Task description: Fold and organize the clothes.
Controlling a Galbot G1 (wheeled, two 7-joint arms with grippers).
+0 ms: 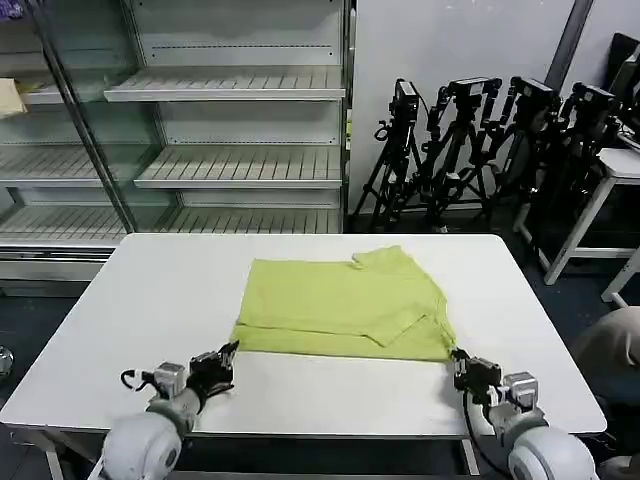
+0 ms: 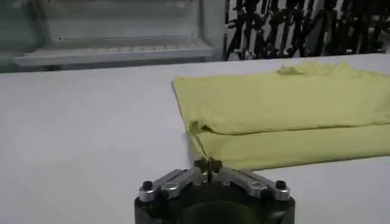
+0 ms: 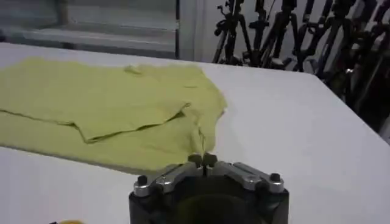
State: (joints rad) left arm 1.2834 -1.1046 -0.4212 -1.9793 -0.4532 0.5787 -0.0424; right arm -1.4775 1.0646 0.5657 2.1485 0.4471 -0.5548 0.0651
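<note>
A white table (image 1: 130,300) takes most of the head view, and behind it stands a metal shelf unit (image 1: 230,120) with bare slatted shelves, while a group of black tripods (image 1: 480,140) stands by the wall on the right side. On the middle of the table lies the lime yellow-green T-shirt (image 1: 340,305), already folded over itself: one layer is laid on top of another, with a sleeve fold visible near its right part and a small raised bit of cloth at its far edge. Its near edge runs almost straight across the table. The left gripper (image 1: 228,352) is low over the table at the near left corner of the T-shirt; in the left wrist view its fingers (image 2: 208,164) are pressed together, and their tips are at the corner of the lower layer, but I cannot tell if any cloth is pinched between them. The right gripper (image 1: 458,356) is at the near right corner of the T-shirt, also low over the table. In the right wrist view its fingers (image 3: 203,159) are closed against each other, with the tips touching or just beside the hem; whether they hold it is not clear.
</note>
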